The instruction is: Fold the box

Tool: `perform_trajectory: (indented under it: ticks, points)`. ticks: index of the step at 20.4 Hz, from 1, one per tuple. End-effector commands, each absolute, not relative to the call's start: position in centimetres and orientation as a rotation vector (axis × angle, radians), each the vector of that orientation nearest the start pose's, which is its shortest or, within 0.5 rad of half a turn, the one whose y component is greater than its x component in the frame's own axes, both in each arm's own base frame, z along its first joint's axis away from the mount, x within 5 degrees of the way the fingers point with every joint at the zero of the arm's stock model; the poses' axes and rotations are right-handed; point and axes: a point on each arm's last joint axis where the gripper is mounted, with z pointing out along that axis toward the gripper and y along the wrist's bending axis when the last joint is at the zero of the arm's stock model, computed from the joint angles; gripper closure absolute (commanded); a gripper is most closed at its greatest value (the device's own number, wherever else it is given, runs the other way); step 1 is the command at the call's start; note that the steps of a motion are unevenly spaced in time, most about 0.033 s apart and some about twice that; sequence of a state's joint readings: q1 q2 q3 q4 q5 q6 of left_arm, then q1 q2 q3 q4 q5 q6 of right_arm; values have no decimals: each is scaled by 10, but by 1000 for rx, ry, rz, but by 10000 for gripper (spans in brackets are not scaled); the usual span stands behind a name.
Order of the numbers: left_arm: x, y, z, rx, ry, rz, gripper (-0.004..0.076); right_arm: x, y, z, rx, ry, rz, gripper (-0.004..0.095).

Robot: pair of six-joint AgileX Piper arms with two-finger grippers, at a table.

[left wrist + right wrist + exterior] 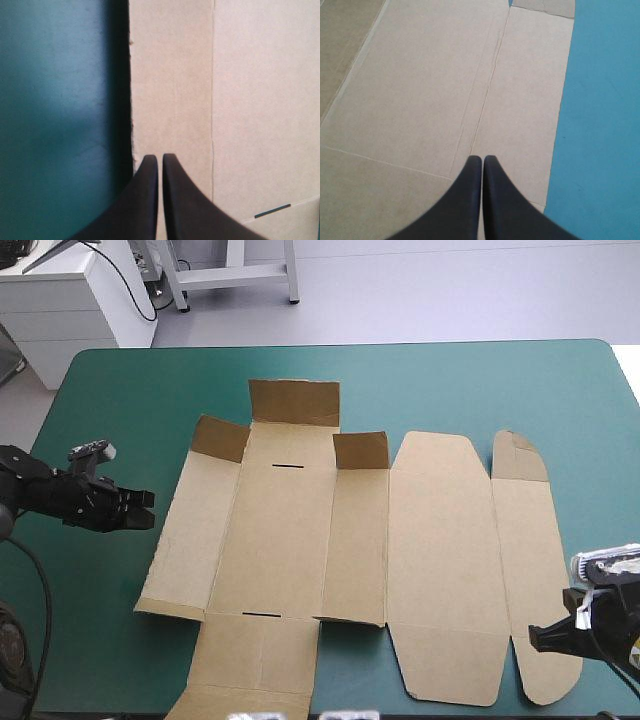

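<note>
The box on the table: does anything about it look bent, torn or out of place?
Nothing looks damaged. The box lies mostly flat on the teal-green cover; only four small flaps along its far edge stand partly raised, bent up at their creases.

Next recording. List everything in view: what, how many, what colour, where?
box: one, brown, cut sheet lying mostly flat mid-table, four small flaps raised along its far side.
table cover: one, teal-green, under the sheet.
left tool: one, black, shut, beside the box's left edge.
right tool: one, black, shut, at the box's near-right strip.
</note>
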State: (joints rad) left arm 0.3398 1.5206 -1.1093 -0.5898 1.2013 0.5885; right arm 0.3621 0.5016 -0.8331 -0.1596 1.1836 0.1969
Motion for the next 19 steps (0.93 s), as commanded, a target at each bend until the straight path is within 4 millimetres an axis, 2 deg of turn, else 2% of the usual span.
perform_trajectory:
  ticks: [1,4,6,7,8,9,10,13,19]
  points:
    - [277,47,275,135,2799,-766,706,53,4,360,-176,2273,65,910]
    - [282,49,264,116,2831,-792,696,48,0,357,-171,2302,37,910]
    - [282,49,263,117,2835,-789,601,47,-2,357,-168,2300,13,910]
    - [282,49,263,85,2840,-795,459,47,-3,357,-166,2302,0,910]
    - [282,49,263,54,2845,-800,372,47,-3,357,-166,2304,-1,910]
    - [282,49,263,-22,2863,-803,230,46,-3,357,-166,2307,-2,910]
    - [283,49,263,-56,2866,-816,148,46,-3,357,-166,2307,-2,910]
    - [287,40,262,-57,2842,-883,141,46,-3,357,-176,2306,-6,910]
    - [286,1,253,104,2913,-920,142,47,-5,357,-186,2300,-40,910]
